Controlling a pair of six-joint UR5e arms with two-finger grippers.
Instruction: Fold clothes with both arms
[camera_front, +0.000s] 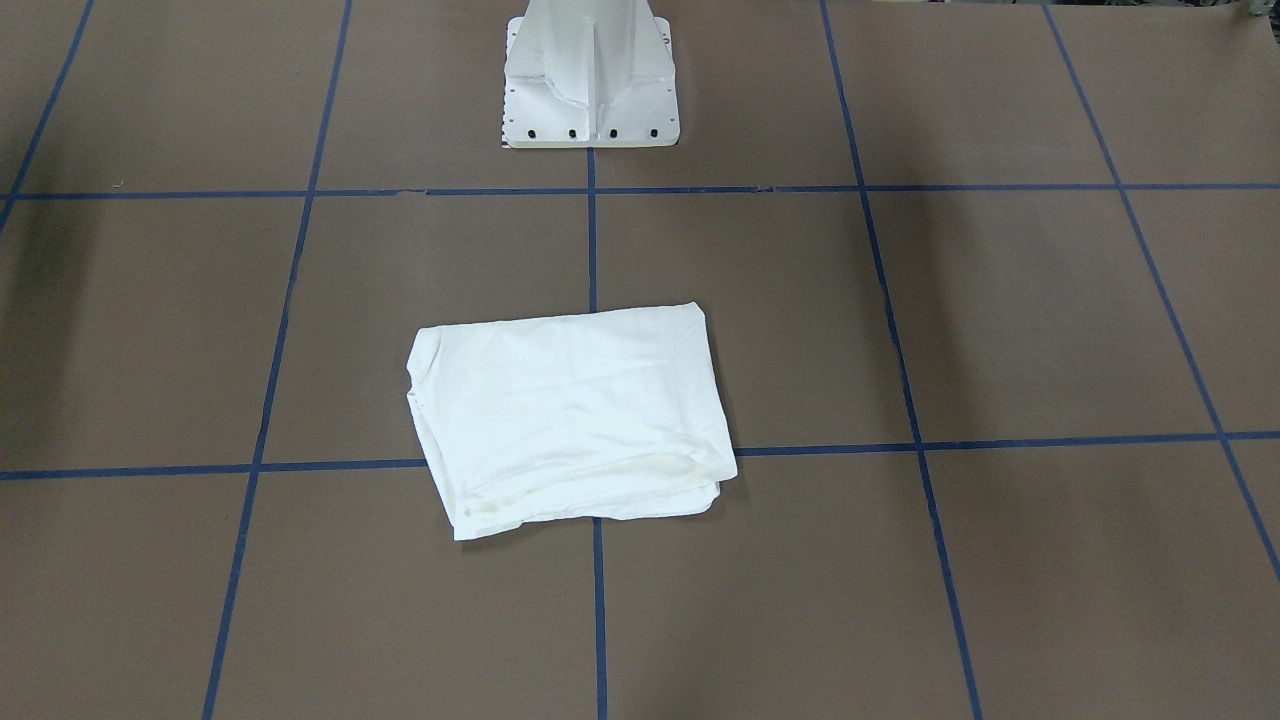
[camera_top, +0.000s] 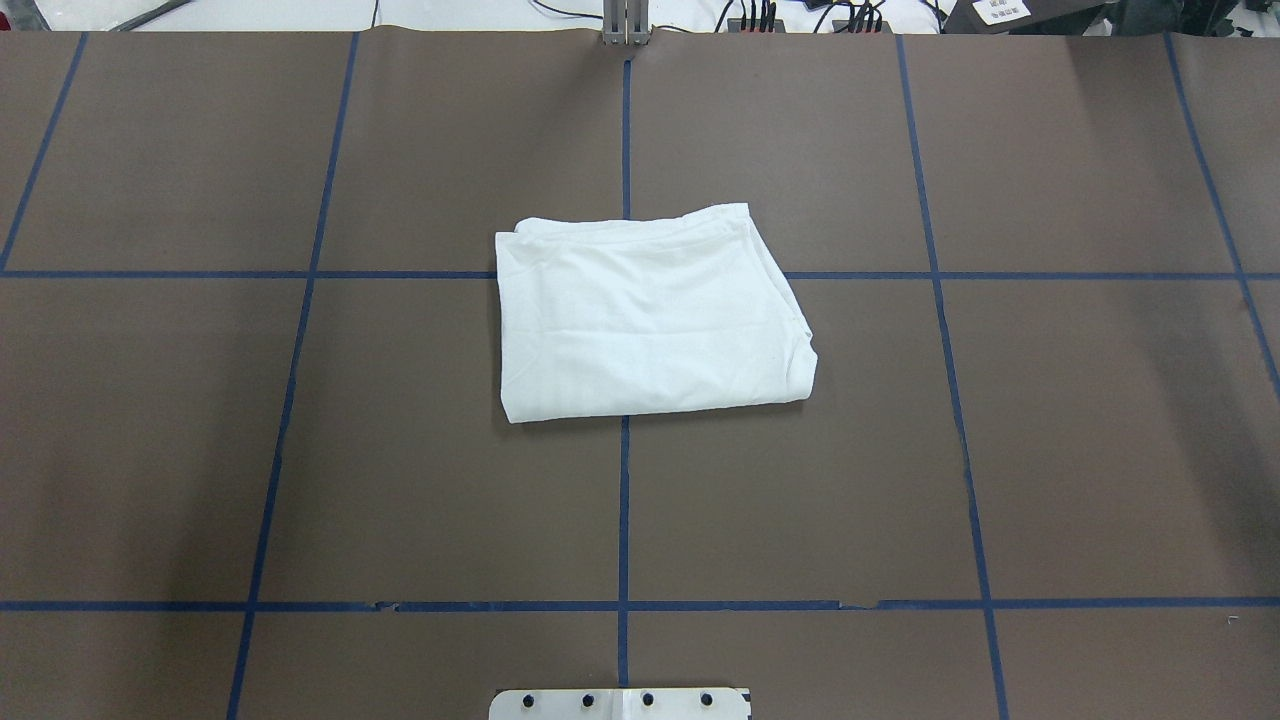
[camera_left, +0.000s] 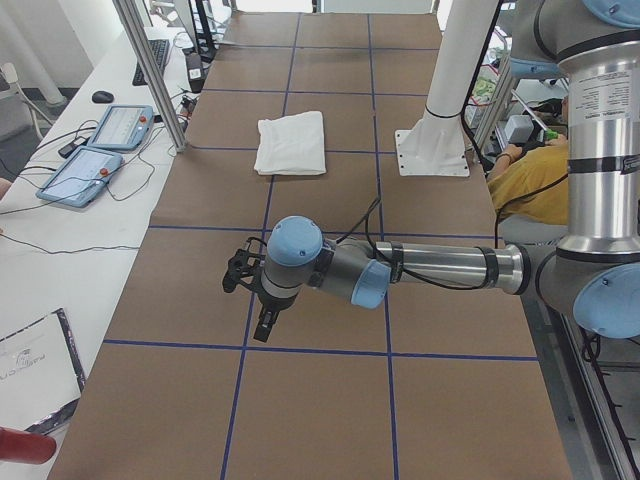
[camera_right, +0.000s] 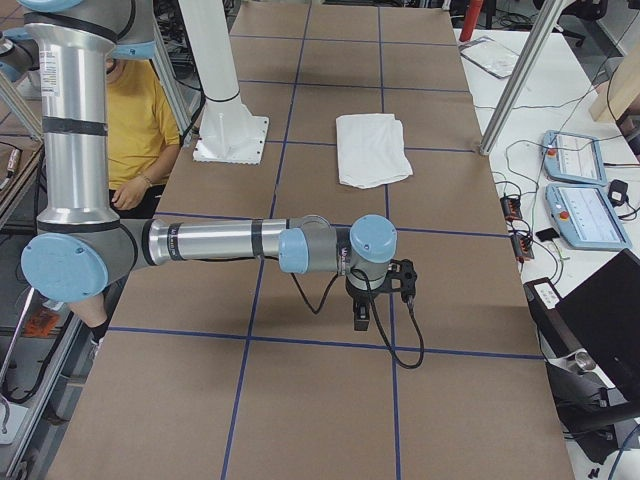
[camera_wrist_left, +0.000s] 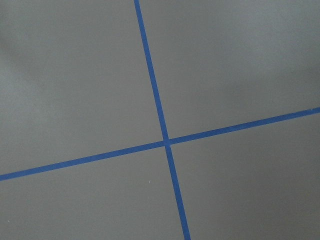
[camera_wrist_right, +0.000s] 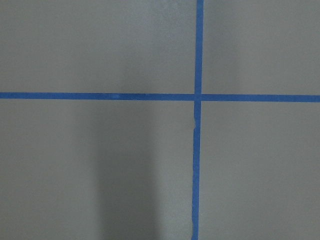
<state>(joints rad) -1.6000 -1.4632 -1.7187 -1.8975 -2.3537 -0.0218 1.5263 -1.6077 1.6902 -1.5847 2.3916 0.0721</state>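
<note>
The white T-shirt lies folded into a compact rectangle at the middle of the brown table. It also shows in the overhead view and both side views. Its print, collar and label are hidden. My left gripper hangs over the table far from the shirt, near a tape crossing. My right gripper hangs likewise at the other end. Both show only in side views, so I cannot tell whether they are open or shut. The wrist views show only bare table and blue tape.
The white pedestal base stands behind the shirt. Blue tape lines grid the table. Control tablets lie on the white side bench. A person in yellow sits behind the robot.
</note>
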